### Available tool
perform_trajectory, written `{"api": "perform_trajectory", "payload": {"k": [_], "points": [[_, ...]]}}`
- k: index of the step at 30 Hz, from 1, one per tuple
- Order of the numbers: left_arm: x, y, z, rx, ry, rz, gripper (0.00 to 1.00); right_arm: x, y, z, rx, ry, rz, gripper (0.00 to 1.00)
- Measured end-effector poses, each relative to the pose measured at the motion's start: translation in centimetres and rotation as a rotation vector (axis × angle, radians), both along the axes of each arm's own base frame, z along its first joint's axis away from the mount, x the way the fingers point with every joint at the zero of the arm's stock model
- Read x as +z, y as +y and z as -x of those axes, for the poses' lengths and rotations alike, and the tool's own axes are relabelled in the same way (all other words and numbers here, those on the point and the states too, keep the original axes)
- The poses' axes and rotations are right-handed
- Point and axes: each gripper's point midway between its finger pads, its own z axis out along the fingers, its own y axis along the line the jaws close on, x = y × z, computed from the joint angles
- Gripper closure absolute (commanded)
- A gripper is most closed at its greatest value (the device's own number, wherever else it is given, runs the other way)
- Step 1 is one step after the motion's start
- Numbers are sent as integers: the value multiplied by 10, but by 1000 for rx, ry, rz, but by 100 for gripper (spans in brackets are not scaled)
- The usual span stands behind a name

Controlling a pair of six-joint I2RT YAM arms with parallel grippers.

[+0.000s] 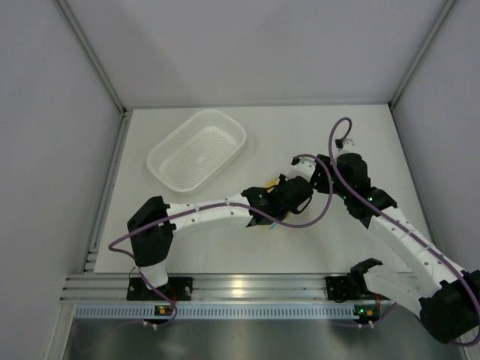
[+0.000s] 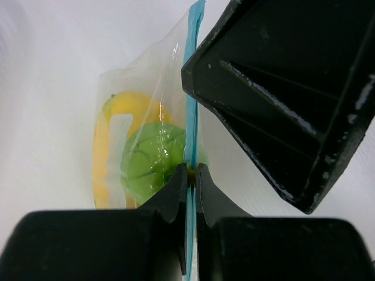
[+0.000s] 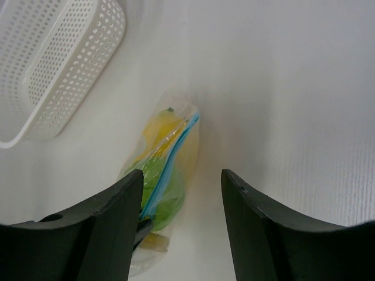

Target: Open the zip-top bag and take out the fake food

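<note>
Left wrist view: the left gripper point(image 2: 188, 175) is seen clenched on the light blue zip strip point(image 2: 191, 111) of the zip-top bag point(image 2: 146, 82), with the strip pinched thin between its two fingertips. Inside the clear plastic, a green ball-like fruit point(image 2: 151, 161) is pressed close against the strip. A yellow banana bunch point(image 2: 108, 158) is packed behind it. The third piece of fake food cannot be told apart from this yellow mass with any certainty.

In the right wrist view, the right gripper point(image 3: 181, 175) is shown released, its fingers spread and nothing grasped between them. It is held just above and beside the bag, and one of its fingers is seen close to the strip in the left wrist view.

From the top view, the bag is placed near the middle of the table point(image 1: 360, 135), mostly hidden under the two wrists. The white perforated basket point(image 1: 154, 161) stands well apart from it, toward the far left corner.

The task is judged to be at its very beginning. One side of the zip edge has been secured, but the strip reads as one unbroken blue line, so the seal is taken to be unopened. No fruit is seen outside the bag. The opposite lip is yet to be gripped, the zip pulled apart and all the pieces taken out.
</note>
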Motion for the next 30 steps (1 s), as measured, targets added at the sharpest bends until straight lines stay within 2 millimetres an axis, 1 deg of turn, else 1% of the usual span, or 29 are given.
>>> {"api": "perform_trajectory", "payload": {"k": [8,18,30], "points": [[0,0,0,4,2,3,100,2,3,-1,10,-12,-12,46],[0,0,-1,24,5,16,100,-18,5,12,44,27,-17,48],[1,-2,-1,30,13,30,100,-16,9,14,62,26,-39,49]]}}
